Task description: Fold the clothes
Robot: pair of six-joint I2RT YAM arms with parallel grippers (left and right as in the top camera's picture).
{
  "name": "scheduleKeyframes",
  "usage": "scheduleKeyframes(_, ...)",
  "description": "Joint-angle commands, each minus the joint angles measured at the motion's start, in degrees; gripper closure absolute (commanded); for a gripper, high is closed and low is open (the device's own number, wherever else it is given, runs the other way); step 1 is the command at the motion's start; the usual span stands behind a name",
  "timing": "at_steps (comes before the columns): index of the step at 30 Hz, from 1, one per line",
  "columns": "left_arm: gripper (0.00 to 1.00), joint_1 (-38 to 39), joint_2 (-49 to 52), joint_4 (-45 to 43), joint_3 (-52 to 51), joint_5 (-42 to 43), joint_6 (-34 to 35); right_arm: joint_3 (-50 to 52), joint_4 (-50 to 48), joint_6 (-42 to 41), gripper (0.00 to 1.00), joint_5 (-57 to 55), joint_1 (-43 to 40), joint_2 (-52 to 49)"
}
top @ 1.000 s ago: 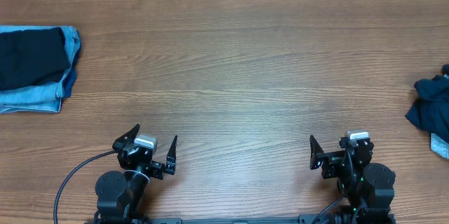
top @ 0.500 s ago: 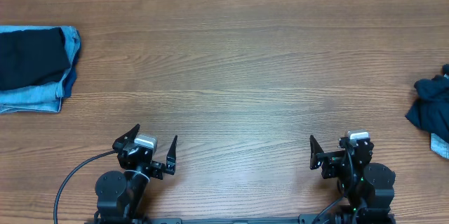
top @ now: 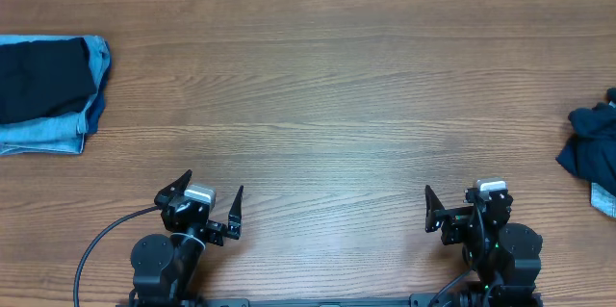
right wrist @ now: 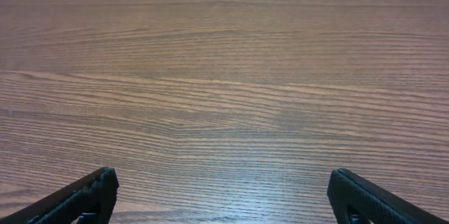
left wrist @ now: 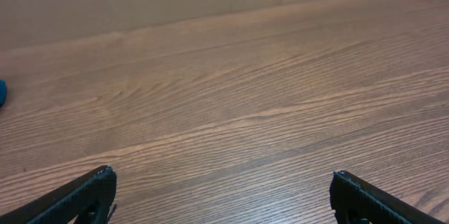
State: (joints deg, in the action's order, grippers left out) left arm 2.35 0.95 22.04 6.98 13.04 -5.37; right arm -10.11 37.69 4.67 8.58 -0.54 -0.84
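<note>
Two claws, left claw (top: pixel 213 184) and right claw (top: pixel 465 197), low at the near table (top: pixel 327 76) edge, released (both empty).

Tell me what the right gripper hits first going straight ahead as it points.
Nothing that shows: the right gripper faces only wooden table. The crumpled navy cloth lies well off to its right. Its downward tilt is unclear.

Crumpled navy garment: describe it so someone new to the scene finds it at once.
Start from the wooden table in the overhead view and go to its right edge. The navy garment lies there, partly cut off by the frame. Unlike the stack at the left edge, it is a rumpled heap, not folded flat.
</note>
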Motion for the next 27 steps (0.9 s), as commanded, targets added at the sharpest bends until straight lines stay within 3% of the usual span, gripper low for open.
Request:
scheduleKeyframes(1, 0.00, -0.42, -0.70, -0.09, -0.48, -0.55, -0.87, 0.90, 0.28, -0.15, 0.00, 0.00, 0.26, 0.68)
scheduleKeyframes(12, 0.00, -0.42, -0.61, -0.57, -0.61, 6.08, -0.74, 0.90, -1.84, -0.17, 0.00, 0.28, 0.26, 0.68)
scheduleKeyframes(15, 0.00, -0.42, 0.37, -0.92, -0.61, 7.45, 2.25, 0.90, -2.08, -0.87, 0.00, 5.86, 0.26, 0.68)
scheduleKeyframes(17, 0.00, -0.42, 0.52, -0.92, -0.61, 9.53, 4.13, 0.83, -2.84, -5.53, 0.00, 11.96, 0.26, 0.68)
scheduleKeyframes(20, 0.00, -0.42, 0.52, -1.22, -0.37, 11.21, 12.22, 0.83, -6.45, -17.62, 0.00, 18.23, 0.26, 0.68)
scheduleKeyframes(24, 0.00, -0.42, 0.55, -1.11, 2.45, 11.23, 13.86, -0.20, -12.00, -20.00, 0.00, 23.39, 0.26, 0.66)
scheduleKeyframes(27, 0.00, -0.42, 0.85, -1.27, 8.22, 11.21, 16.41, -4.74, -10.80, -19.98, 0.00, 23.82, 0.26, 0.00)
